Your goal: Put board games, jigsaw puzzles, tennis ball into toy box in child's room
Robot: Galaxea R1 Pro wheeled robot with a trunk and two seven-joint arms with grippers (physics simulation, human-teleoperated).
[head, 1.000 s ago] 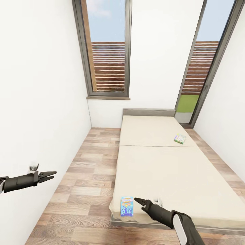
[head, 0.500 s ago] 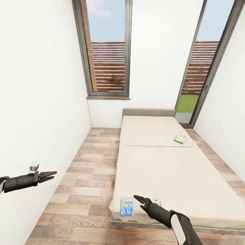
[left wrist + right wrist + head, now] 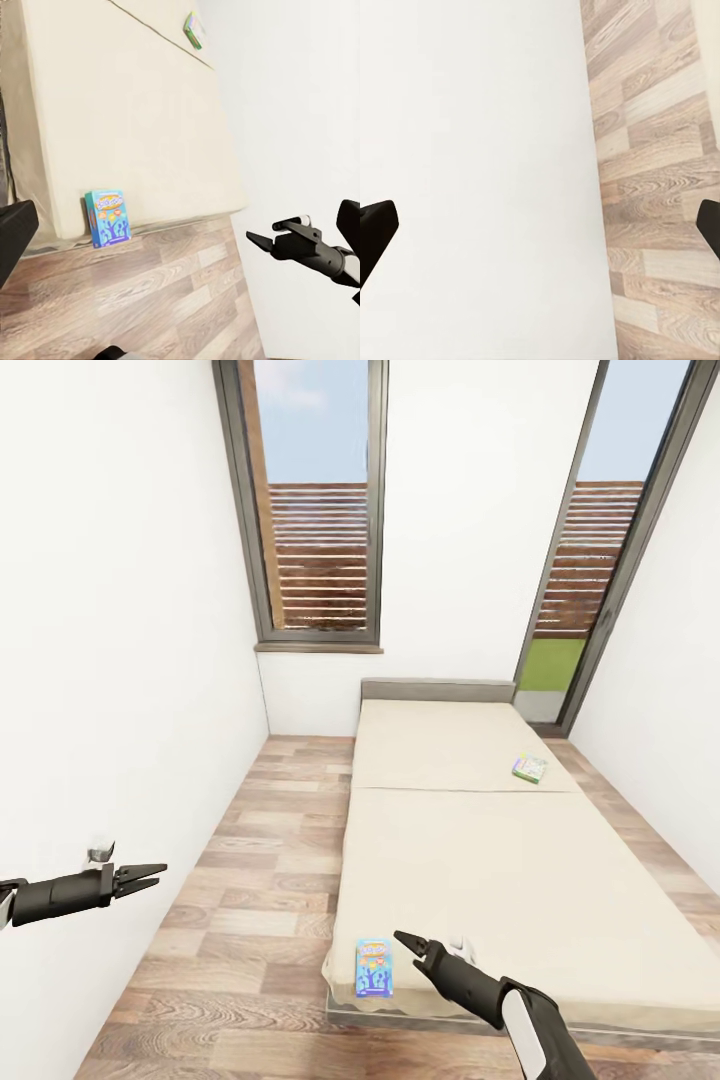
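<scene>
Two board games lie on the bed (image 3: pixel 500 880). The blue one (image 3: pixel 374 967) is at the near left corner, and it also appears as the blue box (image 3: pixel 109 217) in the left wrist view. The pale green one (image 3: pixel 529 768) lies far off by the right edge. My right gripper (image 3: pixel 407 948) hovers open just right of the blue game, a little apart from it. My left gripper (image 3: pixel 150 876) is open and hangs by the left wall, over the floor. The table, toy box, jigsaw puzzles and tennis ball are out of view.
A strip of wood-plank floor (image 3: pixel 270 840) runs between the left white wall (image 3: pixel 120 660) and the bed. Behind the grey headboard (image 3: pixel 437 689) are a tall window (image 3: pixel 318 510) and a glass door (image 3: pixel 585 570). The right wall (image 3: pixel 670 690) is close to the bed.
My right gripper has risen slightly beside the blue game. The left arm and both games have not moved.
</scene>
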